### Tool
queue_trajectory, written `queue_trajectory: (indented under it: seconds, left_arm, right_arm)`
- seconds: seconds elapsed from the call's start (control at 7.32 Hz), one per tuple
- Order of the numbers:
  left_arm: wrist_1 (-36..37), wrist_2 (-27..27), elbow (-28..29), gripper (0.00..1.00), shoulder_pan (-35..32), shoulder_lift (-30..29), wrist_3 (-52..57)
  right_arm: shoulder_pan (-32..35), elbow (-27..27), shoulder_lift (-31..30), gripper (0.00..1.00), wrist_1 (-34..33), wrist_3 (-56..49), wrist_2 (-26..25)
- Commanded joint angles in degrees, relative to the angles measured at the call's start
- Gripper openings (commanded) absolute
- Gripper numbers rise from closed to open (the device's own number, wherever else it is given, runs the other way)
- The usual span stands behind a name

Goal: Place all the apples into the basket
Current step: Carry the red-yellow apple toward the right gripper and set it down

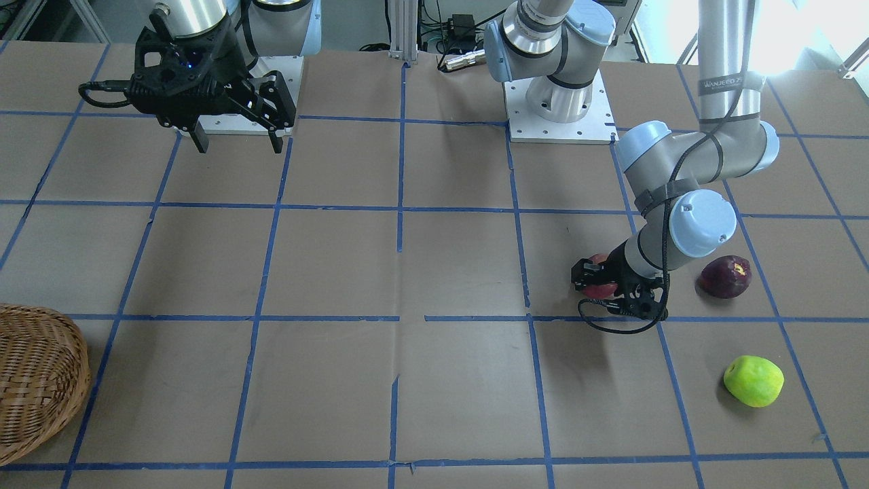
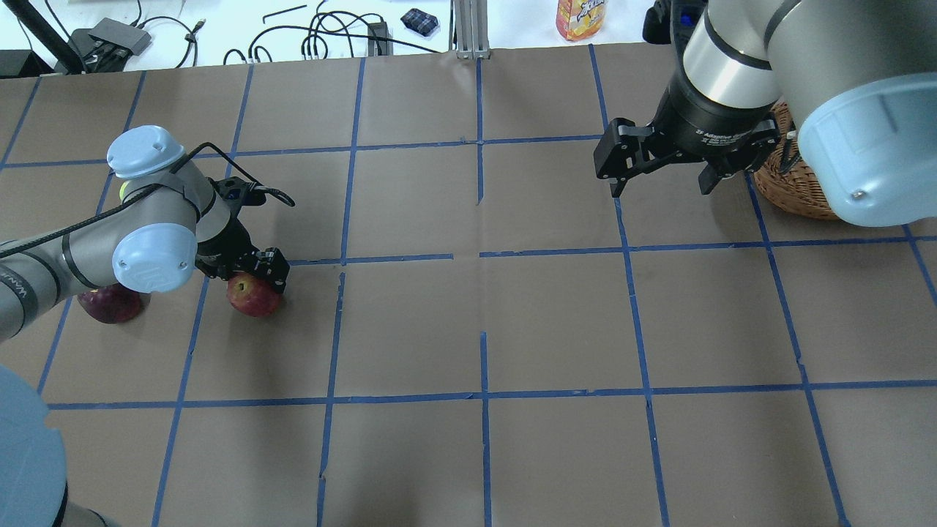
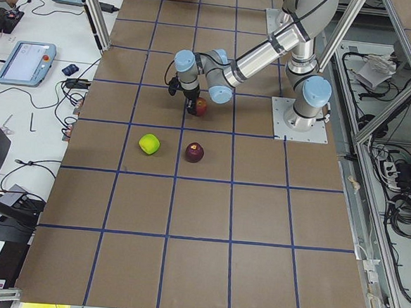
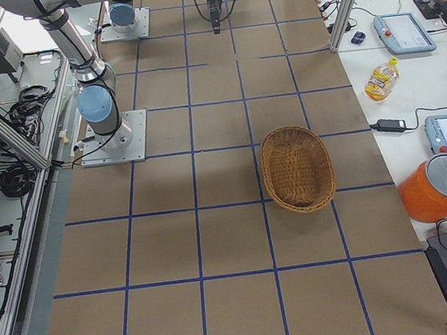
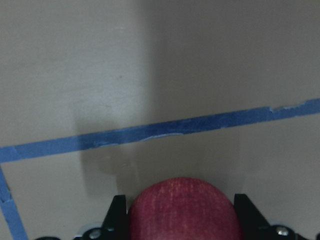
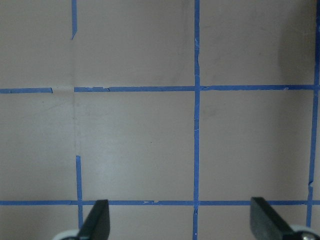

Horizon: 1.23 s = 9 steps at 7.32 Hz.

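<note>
The red apple [image 1: 601, 288] [image 2: 252, 295] sits between the fingers of my left gripper [image 1: 597, 278] [image 2: 258, 282], which is shut on it low over the table. In the left wrist view the apple [image 5: 181, 207] fills the gap between both fingers. The dark purple apple [image 1: 725, 276] [image 2: 110, 304] lies just beside that arm. The yellow-green apple [image 1: 753, 380] [image 3: 149, 144] lies further out, apart from both. My right gripper [image 1: 237, 139] [image 2: 662, 183] is open and empty, high above the table. The wicker basket [image 1: 34, 380] [image 2: 794, 190] stands beyond it, partly hidden by the right arm.
A yellow bottle [image 2: 582, 18], cables and a small dark pouch [image 2: 419, 19] lie past the table's far edge. An orange container [image 4: 440, 187] and tablets stand on the side bench. Blue tape lines grid the brown table top [image 2: 483, 293].
</note>
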Motion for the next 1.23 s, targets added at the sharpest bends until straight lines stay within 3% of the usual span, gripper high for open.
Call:
queue_trajectory:
  seconds: [0.0,0.27,0.68,0.96,1.09]
  left_arm:
    - [-5.5,-4.4,6.1,0.0,-4.9,1.1,-6.8]
    - [-8.1,-5.9,15.9,0.0,-20.1,0.5,-23.3]
    - [-0.8,-9.7,17.4,0.0,-33.4,-6.4,-39.6]
    - [2.7,-9.2,17.2,0.0,-37.9,-10.4,-42.2]
    - [4.0,-7.1,17.0,0.35,-39.2,-12.1,-41.9]
  right_arm:
    - [0.1,0.1,-0.1,1.0,-0.1,0.0,0.1]
    - [0.0,0.0,0.1,1.0,0.0,0.0,0.1]
    - [-0.5,0.1,0.2,1.0,0.1,-0.1,0.0]
    - [-0.4,0.1,0.3,1.0,0.1,0.0,0.1]
    - [-0.1,0.1,0.3,1.0,0.0,0.0,0.1]
